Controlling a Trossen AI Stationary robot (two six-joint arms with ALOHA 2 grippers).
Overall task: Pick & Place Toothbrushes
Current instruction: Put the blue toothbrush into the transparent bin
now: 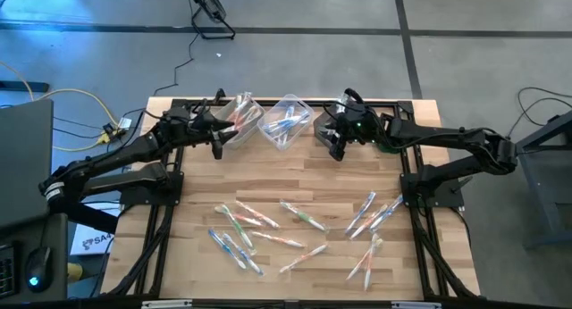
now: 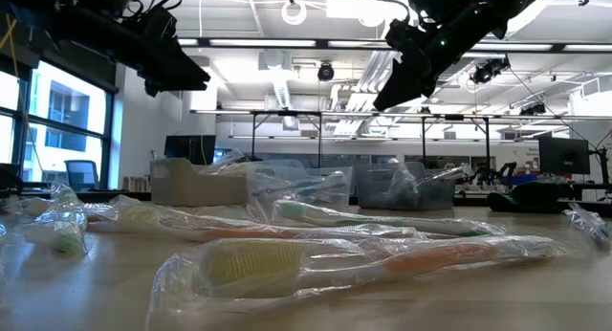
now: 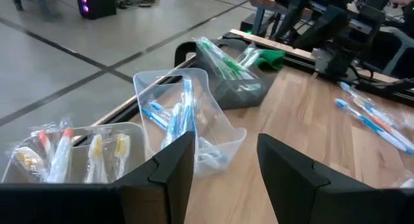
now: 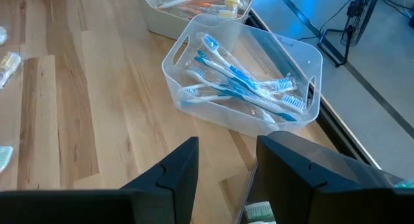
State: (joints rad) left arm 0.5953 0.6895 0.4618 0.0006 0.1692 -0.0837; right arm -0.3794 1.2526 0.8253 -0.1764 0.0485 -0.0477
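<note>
Hovering above the bench (image 1: 295, 179) near its far edge, the left pincer (image 1: 217, 146) and right pincer (image 1: 337, 148) both stand apart, empty. Three bins: the middle bin (image 4: 246, 81) holds blue toothbrushes (image 4: 242, 85), the left bin (image 3: 77, 153) orange ones, the right bin (image 3: 236, 85) green. More wrapped toothbrushes lie scattered across the bench's near half. No writing is readable on the bench.

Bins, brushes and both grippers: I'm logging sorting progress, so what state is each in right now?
Left bin: holds orange and yellow wrapped brushes.
Middle bin: clear, holds blue brushes.
Right bin: holds green brushes.
Loose toothbrushes: many wrapped ones scattered flat on the table, unsorted.
Left gripper: open, empty, raised beside the left bin.
Right gripper: open, empty, raised near the right bin.
</note>
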